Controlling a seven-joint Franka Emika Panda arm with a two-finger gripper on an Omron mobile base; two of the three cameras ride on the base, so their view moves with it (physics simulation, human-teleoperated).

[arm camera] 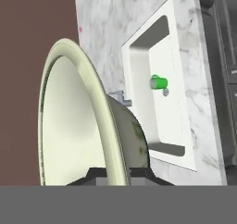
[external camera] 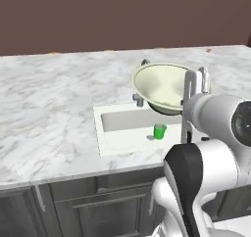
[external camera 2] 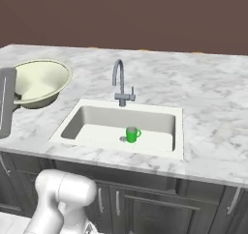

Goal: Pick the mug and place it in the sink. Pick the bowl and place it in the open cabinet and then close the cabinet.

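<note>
— What is nearest the hand?

— The two-finger gripper is clamped narrowly on the rim of the wide, shallow cream-white bowl with a dark greenish underside. In the hand view its dark finger tips sit either side of the rim, at the bottom of the picture.

— How does the bowl sit?

— Tilted and lifted above the grey-veined white marble counter, its hollow turned towards the base cameras. In the left base view it hangs over the far right corner of the white rectangular recessed sink; in the right base view it shows at the left edge, beside a grey part of the arm.

— And the small bright green mug?

— Upright on the sink floor, just beside the round metal drain, well apart from the bowl. A small handle shows on its side.

— Further back?

— A grey gooseneck faucet rises at the sink's far rim. Beyond the counter stands a plain brown wall.
</note>
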